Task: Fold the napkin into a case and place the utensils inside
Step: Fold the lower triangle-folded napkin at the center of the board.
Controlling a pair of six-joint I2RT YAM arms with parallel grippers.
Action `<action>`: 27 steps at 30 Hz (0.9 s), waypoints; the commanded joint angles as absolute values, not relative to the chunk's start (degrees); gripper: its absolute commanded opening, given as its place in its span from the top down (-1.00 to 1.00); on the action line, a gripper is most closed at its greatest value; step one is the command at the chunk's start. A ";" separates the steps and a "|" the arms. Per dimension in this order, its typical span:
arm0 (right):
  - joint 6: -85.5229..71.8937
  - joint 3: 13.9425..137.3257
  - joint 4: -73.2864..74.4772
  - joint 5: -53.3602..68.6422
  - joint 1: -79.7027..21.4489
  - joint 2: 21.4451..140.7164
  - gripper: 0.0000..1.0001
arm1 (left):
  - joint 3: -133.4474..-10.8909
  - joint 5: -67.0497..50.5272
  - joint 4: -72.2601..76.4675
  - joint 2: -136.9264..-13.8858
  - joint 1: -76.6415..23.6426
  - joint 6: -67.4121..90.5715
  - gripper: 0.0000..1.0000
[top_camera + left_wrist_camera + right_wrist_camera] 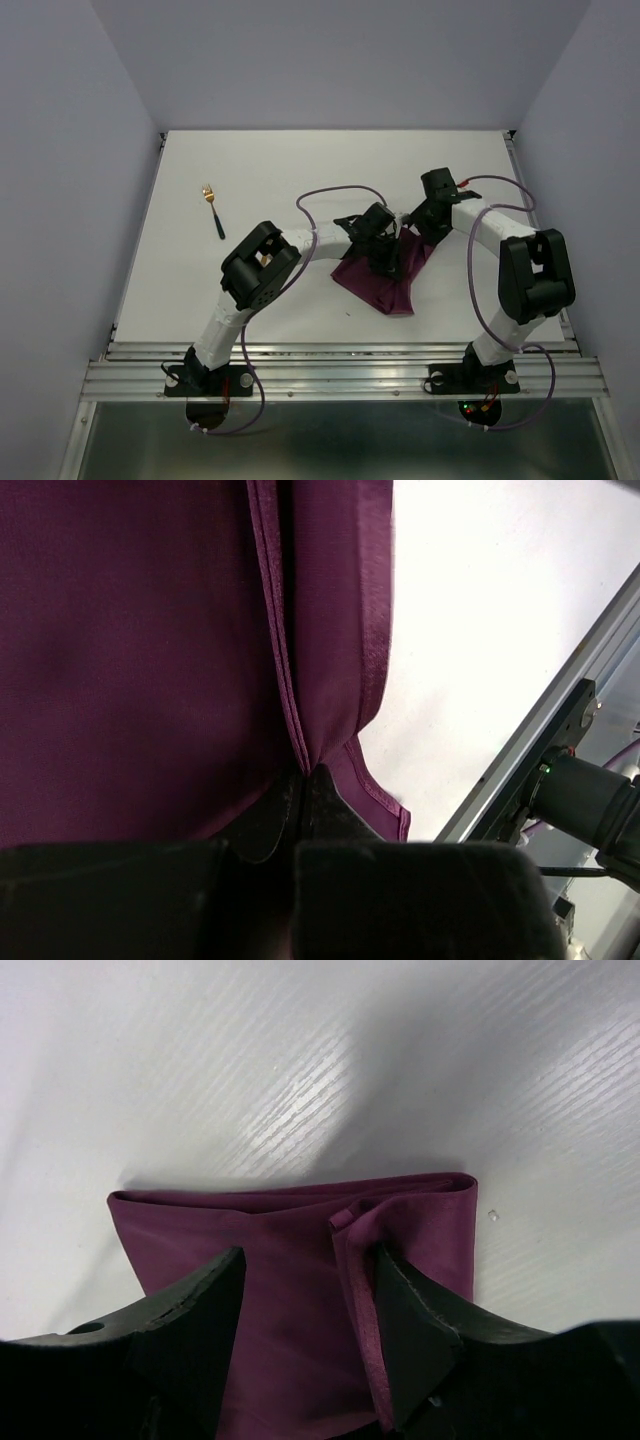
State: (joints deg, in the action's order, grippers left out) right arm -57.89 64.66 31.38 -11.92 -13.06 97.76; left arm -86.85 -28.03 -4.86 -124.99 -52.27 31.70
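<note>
The plum-purple napkin (385,285) lies folded in layers on the white table right of centre. My left gripper (385,255) is down on it, shut on a raised hem fold (303,775) of the napkin (130,650). My right gripper (410,228) is at the napkin's far end and stands open. Its fingers straddle the cloth (290,1290), and a loose hem edge (350,1260) rises against the inner face of the right finger (410,1310). One utensil, a fork (212,210) with a gold head and black handle, lies far left on the table, away from both grippers.
An aluminium rail (340,365) runs along the near table edge with both arm bases on it. Pale walls close in the left, far and right sides. Purple cables (335,195) loop above the arms. The rail and the right arm's base (590,800) show in the left wrist view.
</note>
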 commanded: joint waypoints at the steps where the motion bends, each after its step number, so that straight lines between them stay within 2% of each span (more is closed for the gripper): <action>1: -56.69 63.63 29.53 -11.07 -12.57 93.96 -0.21 | -85.61 -29.97 -3.08 -122.52 -51.86 30.59 1.00; 7: -56.08 61.44 29.44 -10.11 -12.57 92.73 -0.22 | -85.17 -30.93 -2.37 -122.61 -51.59 30.32 1.00; 12: -52.57 57.05 24.36 -5.03 -12.57 88.16 -0.45 | -85.25 -32.17 -1.85 -122.87 -51.50 29.88 1.00; 17: -49.05 54.14 23.82 -3.87 -12.57 81.75 -0.56 | -85.08 -32.78 -1.93 -122.96 -51.33 29.53 1.00; 21: -46.50 51.69 23.91 -3.78 -12.57 76.65 -0.87 | -84.81 -32.78 -1.85 -122.87 -50.98 29.71 1.00; 23: -45.62 50.37 23.82 -3.43 -12.57 74.89 -0.96 | -85.08 -33.13 -1.76 -122.78 -50.89 29.79 1.00; 27: -43.42 46.07 23.73 -1.24 -12.57 71.46 -1.00 | -85.17 -33.40 -1.67 -122.78 -50.89 29.79 1.00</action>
